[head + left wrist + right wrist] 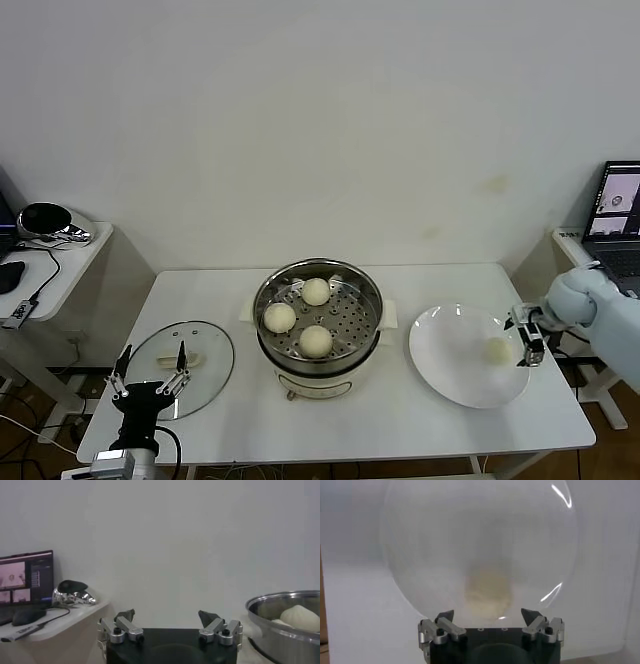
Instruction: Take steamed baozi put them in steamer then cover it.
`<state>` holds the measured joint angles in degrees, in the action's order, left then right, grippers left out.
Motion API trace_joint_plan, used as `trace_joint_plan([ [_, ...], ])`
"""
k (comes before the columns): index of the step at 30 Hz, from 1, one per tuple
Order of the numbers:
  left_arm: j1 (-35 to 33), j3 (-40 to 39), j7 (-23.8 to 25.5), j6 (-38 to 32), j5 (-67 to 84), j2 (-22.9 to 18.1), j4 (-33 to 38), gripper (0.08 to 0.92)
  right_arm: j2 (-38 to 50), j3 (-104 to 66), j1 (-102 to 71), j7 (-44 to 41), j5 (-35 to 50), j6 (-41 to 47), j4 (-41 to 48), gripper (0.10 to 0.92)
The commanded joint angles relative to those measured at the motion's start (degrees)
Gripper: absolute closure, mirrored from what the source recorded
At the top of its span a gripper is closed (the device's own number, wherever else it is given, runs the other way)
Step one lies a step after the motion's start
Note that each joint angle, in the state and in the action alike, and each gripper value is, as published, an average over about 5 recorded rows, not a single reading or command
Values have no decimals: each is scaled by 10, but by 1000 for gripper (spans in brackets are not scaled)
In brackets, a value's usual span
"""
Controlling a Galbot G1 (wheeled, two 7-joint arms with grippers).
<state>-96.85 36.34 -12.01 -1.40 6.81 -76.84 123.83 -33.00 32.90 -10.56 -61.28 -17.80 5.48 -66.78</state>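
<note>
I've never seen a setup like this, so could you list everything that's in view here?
Baozi in steamer: three, cream-white, on the perforated tray.
Baozi on plate: one, cream-white, at the plate's right side.
Steamer: one, shiny steel on white base, table centre.
Cover: one, clear glass, lying left of the steamer.
Plate: one, white, right of the steamer.
Table: one, white.
Laptops: two, one far right and one far left.
Left gripper: open, over the cover's near edge.
Right gripper: open, beside the plate's baozi.

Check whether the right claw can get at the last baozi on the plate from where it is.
Probably yes: the right claw is open beside the plate, the baozi lies just ahead, nothing between.
</note>
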Motion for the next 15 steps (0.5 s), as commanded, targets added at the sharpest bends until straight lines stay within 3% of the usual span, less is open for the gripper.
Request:
trace_joint_plan([
  [1, -2, 2, 0, -1, 1, 0, 0, 177, -42, -26, -28, 4, -16, 3, 45, 203],
  [6, -3, 3, -1, -1, 1, -2, 0, 177, -52, -23, -26, 5, -19, 5, 52, 212],
  [15, -4, 2, -1, -2, 0, -4, 0, 177, -60, -25, -25, 7, -22, 8, 53, 332],
])
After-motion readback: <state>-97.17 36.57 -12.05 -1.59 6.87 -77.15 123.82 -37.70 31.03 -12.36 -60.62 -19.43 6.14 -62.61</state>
